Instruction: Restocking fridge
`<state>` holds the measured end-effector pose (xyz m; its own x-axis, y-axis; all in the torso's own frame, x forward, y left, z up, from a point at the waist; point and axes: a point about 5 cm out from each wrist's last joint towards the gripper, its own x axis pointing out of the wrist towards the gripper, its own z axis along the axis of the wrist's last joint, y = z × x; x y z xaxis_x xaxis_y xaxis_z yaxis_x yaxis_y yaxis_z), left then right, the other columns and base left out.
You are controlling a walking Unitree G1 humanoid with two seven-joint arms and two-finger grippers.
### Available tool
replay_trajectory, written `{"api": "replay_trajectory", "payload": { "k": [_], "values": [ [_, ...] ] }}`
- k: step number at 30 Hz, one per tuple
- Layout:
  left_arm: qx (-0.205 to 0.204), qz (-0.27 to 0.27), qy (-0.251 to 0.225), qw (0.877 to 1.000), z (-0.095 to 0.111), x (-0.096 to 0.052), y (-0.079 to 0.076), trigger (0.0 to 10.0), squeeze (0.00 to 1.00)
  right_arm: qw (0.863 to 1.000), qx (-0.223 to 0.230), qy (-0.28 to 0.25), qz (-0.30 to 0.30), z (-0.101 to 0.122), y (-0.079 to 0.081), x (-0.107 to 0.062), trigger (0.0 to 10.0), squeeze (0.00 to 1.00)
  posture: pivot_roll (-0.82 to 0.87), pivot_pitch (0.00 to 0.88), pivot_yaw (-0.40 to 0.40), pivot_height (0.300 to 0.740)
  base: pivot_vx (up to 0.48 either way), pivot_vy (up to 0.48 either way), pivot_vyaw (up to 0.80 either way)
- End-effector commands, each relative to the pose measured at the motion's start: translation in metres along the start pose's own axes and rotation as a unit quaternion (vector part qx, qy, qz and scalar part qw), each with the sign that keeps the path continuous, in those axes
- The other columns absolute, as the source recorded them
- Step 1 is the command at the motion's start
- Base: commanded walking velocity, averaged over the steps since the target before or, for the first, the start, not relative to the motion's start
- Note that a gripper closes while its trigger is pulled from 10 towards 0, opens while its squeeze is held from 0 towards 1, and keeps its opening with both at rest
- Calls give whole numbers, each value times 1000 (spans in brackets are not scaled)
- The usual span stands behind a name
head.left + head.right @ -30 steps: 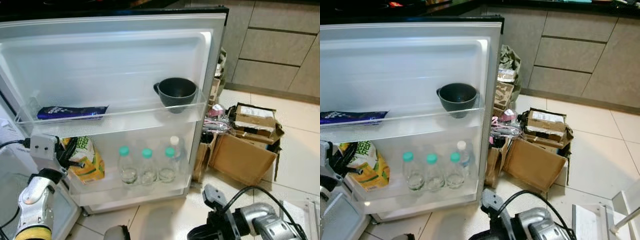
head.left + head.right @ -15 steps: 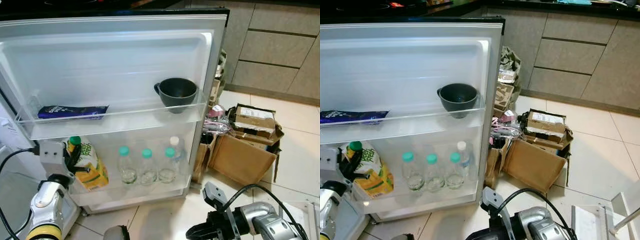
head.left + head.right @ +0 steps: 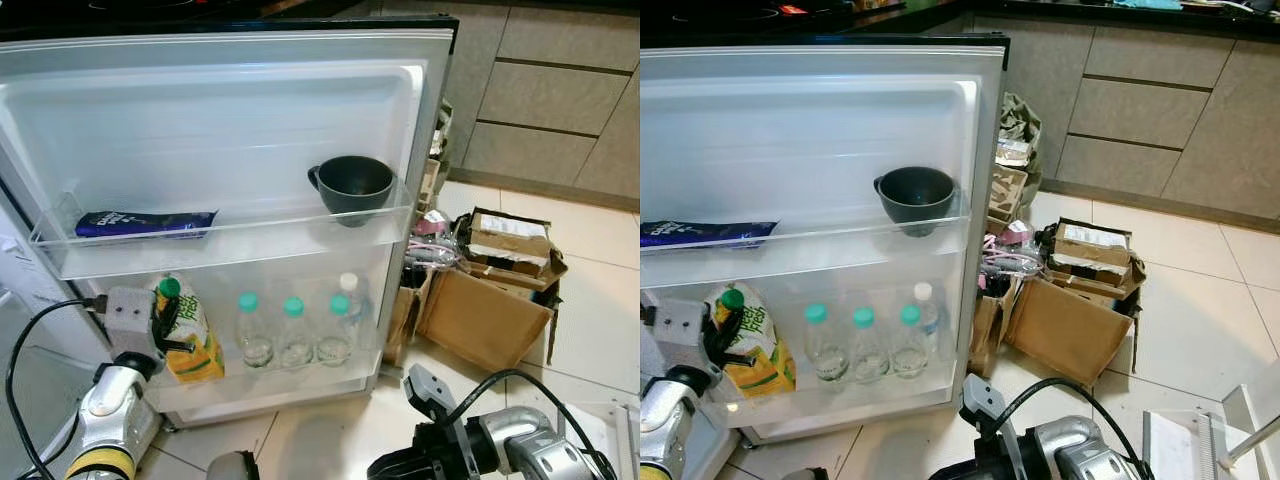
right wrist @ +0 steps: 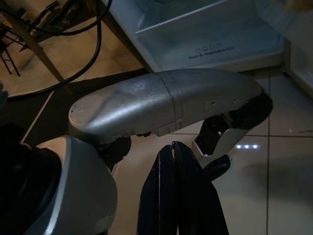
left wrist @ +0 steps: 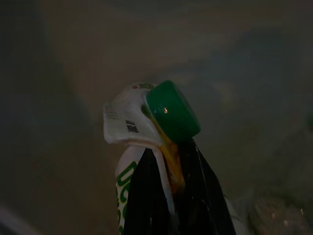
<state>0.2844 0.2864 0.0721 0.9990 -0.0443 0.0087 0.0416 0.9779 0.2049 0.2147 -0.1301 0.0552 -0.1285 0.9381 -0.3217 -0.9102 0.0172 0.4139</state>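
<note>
Placing the juice carton into the lower door shelf of the open fridge door. The left gripper is clamped on the carton's top just under its green cap, and the carton stands at the left end of that shelf, roughly upright. Whether its base sits flat on the shelf floor cannot be told through the clear rail.

Next move, by my read: settle the carton down, open the fingers, draw the arm back out over the front rail without dragging the carton along.

Room: three water bottles and a white-capped bottle take the shelf's middle and right end, with a gap between carton and nearest bottle. Upper door shelf sits close above the cap, holding a dark blue packet at its left and a dark bowl at its right corner.

Right gripper hangs low by the floor, fingers pressed together, idle. Cardboard boxes crowd the floor past the door's right edge.
</note>
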Motion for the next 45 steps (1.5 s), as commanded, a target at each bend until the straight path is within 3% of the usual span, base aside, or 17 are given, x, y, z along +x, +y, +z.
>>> {"api": "replay_trajectory", "payload": {
  "k": [1,6,23,24,25,26,41,45],
  "values": [
    [3,-4,-5,1000,0,2,-6,10000,0,1000,1,-5,12,2,4,2,10000,0,-106,0,-21,470,0,0,0],
    [-3,-15,-5,1000,-3,4,-18,10000,0,1000,-1,-11,22,5,6,9,10000,0,-104,0,-22,470,0,0,0],
    [-19,-32,1,999,-7,8,-37,10000,0,1000,-3,-13,18,9,6,8,10000,0,-111,0,-22,470,0,0,0],
    [-17,-37,9,999,-10,7,-38,10000,94,1000,-4,-13,17,9,5,8,10000,0,-111,0,-22,470,0,0,0],
    [-17,-40,13,999,-11,6,-38,10000,706,1000,-4,-13,16,9,5,8,10000,0,-110,0,-20,470,0,0,0],
    [-17,-41,16,999,-12,6,-38,10000,1000,1000,-3,-13,15,9,5,8,10000,0,-110,0,-20,470,0,0,0],
    [-2,1,0,1000,-5,3,-16,10000,1000,1000,-6,-13,18,10,3,10,10000,0,-103,0,-16,470,0,0,0],
    [-3,20,-19,1000,-2,-3,-4,10000,1000,1000,-8,-14,18,12,2,11,10000,0,-98,0,-12,470,0,0,0]
  ]
}}
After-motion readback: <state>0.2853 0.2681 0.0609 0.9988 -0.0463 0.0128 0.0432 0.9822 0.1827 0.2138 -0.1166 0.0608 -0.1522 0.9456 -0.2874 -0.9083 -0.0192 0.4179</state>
